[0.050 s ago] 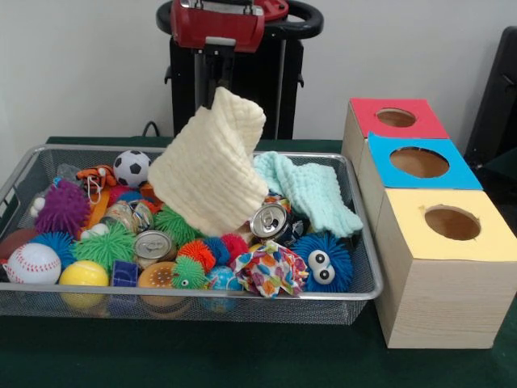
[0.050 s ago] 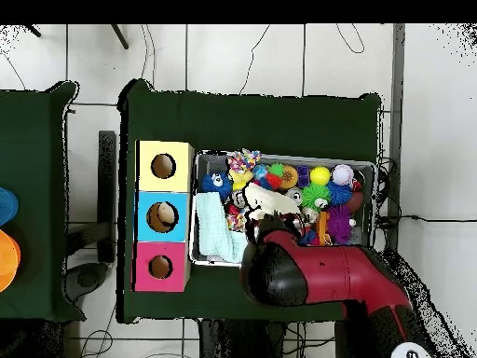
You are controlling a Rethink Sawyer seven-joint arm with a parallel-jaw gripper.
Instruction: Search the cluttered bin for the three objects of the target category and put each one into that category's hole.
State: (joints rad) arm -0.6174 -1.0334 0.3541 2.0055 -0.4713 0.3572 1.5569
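I have the cream knitted cloth (image 1: 212, 166) pinched at its top corner in my gripper (image 1: 220, 87); it hangs above the middle of the wire basket (image 1: 365, 267), folded on itself with its lower part still resting on the clutter. A second cloth, mint green (image 1: 311, 192), lies over the basket's back right part, just beside the hanging one. That makes two cloths I can count.

Below them I count two drink cans: one tilted (image 1: 270, 220) at the cream cloth's lower edge, one (image 1: 152, 244) further left. Around them lie a soccer ball (image 1: 131, 167), a baseball (image 1: 33, 263), a yellow ball (image 1: 83, 274), a purple spiky ball (image 1: 62, 208), a blue fuzzy ball with eyes (image 1: 323, 263) and a patterned fabric ball (image 1: 270, 269).

Beside the basket stand three wooden boxes in a row, each with one round hole: a red-topped box (image 1: 396, 118), a blue-topped box (image 1: 419, 162) and a yellow-topped box (image 1: 451, 223).

From overhead, my arm (image 2: 321, 275) covers part of the basket.
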